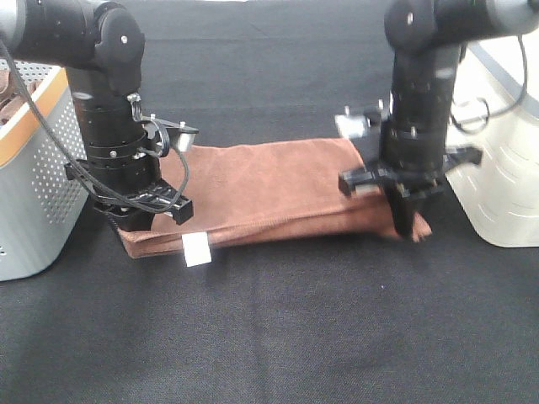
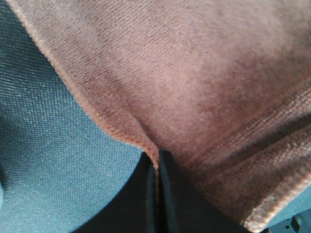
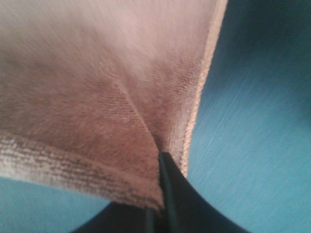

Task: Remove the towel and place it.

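Observation:
The reddish-brown towel (image 1: 269, 189) is spread out broad, its front edge held up off the black cloth table, its white label (image 1: 196, 249) at the front left. My left gripper (image 1: 135, 220) is shut on the towel's left end; the left wrist view shows the hem (image 2: 116, 131) pinched between its fingers (image 2: 167, 194). My right gripper (image 1: 406, 229) is shut on the towel's right end; the right wrist view shows the towel (image 3: 97, 87) creased into its closed fingers (image 3: 167, 189).
A grey perforated basket with an orange rim (image 1: 29, 168) stands at the left edge, brownish cloth showing inside. A white bin (image 1: 497, 168) stands at the right edge. Black table cloth (image 1: 278, 328) spreads in front of the towel.

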Available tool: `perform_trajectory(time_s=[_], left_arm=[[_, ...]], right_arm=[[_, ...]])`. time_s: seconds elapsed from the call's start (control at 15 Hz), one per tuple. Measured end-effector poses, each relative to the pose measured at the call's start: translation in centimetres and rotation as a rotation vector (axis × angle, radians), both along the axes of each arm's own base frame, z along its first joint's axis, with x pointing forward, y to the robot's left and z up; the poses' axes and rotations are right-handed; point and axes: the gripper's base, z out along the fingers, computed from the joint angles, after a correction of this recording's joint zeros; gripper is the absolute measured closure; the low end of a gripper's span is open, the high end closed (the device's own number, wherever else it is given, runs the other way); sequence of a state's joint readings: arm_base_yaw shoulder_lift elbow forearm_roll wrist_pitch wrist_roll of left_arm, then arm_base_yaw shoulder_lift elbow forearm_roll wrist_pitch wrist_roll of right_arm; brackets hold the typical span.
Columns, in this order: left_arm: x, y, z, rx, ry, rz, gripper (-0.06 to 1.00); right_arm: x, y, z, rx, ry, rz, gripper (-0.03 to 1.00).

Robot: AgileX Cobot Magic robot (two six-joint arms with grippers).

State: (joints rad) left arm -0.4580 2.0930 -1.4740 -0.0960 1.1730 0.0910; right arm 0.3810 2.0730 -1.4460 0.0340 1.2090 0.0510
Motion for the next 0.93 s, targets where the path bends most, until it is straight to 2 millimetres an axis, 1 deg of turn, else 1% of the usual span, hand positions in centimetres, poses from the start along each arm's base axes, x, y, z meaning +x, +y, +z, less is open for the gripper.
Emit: perform_trajectory(time_s=[0.07, 0.13, 0.2, 0.27, 0.33, 0.4, 0.47, 0.53, 0.6, 0.67, 0.73, 0.8, 0.93], left_arm=[[-0.1, 0.0, 0.0, -0.001, 0.007, 0.002, 0.94], [-0.1, 0.0, 0.0, -0.001, 0.007, 0.002, 0.94], [-0.3, -0.1, -0.1, -0.008, 0.024, 0.009, 0.93], [-0.4, -0.2, 0.0, -0.021, 0.040, 0.019, 0.85], [-0.6, -0.5, 0.0, -0.042, 0.054, 0.022, 0.64], [-0.7, -0.7, 0.0, -0.048, 0.057, 0.008, 0.46], [-0.8, -1.0, 0.0, -0.050, 0.058, -0.003, 0.32], [-1.0, -1.2, 0.0, -0.054, 0.062, -0.009, 0.25], [-1.1, -1.4, 0.0, -0.058, 0.064, -0.013, 0.21], [-1.1, -1.4, 0.0, -0.058, 0.064, -0.013, 0.21], [-1.1, -1.5, 0.0, -0.059, 0.064, -0.016, 0.21], [-1.1, -1.5, 0.0, -0.059, 0.064, -0.016, 0.20], [-1.1, -1.5, 0.1, -0.059, 0.063, -0.013, 0.20]], right_arm=[[-0.3, -0.1, -0.4, -0.007, 0.016, 0.001, 0.90], [-0.3, -0.1, -0.4, -0.007, 0.016, 0.001, 0.90], [-0.4, -0.2, -0.5, -0.014, 0.021, 0.003, 0.82], [-0.5, -0.3, -0.6, -0.018, 0.023, 0.005, 0.69], [-0.5, -0.3, -0.6, -0.017, 0.024, 0.004, 0.49], [-0.5, -0.3, -0.6, -0.017, 0.024, 0.004, 0.42], [-0.5, -0.3, -0.5, -0.014, 0.023, 0.003, 0.37], [-0.6, -0.3, -0.3, -0.010, 0.021, 0.001, 0.35], [-0.7, -0.2, 0.5, 0.011, 0.005, -0.007, 0.34], [-0.7, -0.2, 0.5, 0.011, 0.005, -0.007, 0.34], [-0.9, -0.1, 1.5, 0.036, -0.011, -0.017, 0.34], [-1.2, -0.1, 3.1, 0.066, -0.048, -0.024, 0.34], [-1.6, -0.2, 5.4, 0.095, -0.103, -0.025, 0.34]])
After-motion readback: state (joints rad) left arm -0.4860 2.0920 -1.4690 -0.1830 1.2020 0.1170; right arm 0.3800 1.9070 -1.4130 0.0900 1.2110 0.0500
